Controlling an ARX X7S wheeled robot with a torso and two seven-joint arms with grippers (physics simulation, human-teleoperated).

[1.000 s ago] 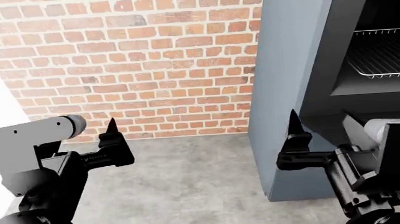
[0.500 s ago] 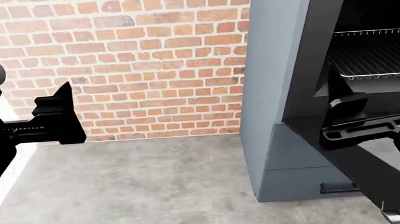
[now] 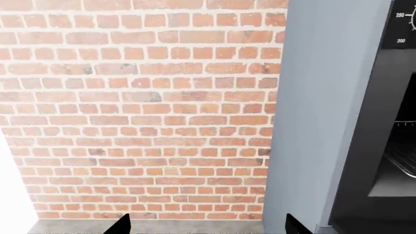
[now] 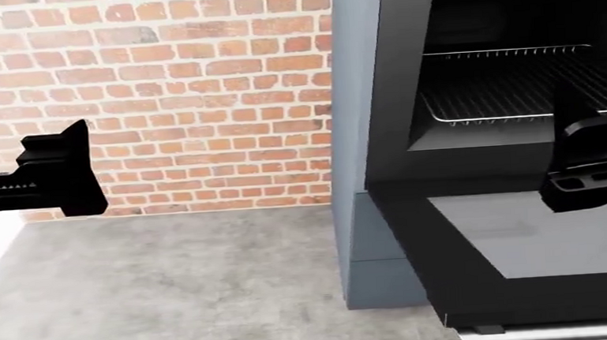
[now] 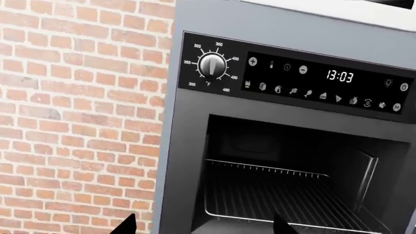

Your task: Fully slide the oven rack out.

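Before oven rack | right gripper raised, apart | fingertips spread

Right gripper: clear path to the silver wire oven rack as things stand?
Probably yes. The black glass-windowed oven door is folded down, the cavity is open, and the silver wire oven rack sits exposed inside. The right gripper hovers over the door facing it, with nothing between them.

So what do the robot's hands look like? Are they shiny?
No, they are matte black. In the head view the left end effector is a chunky, blocky shape with a pointed tip. The right end effector is black too, angular, with a tall flat finger. No cables or markings show.
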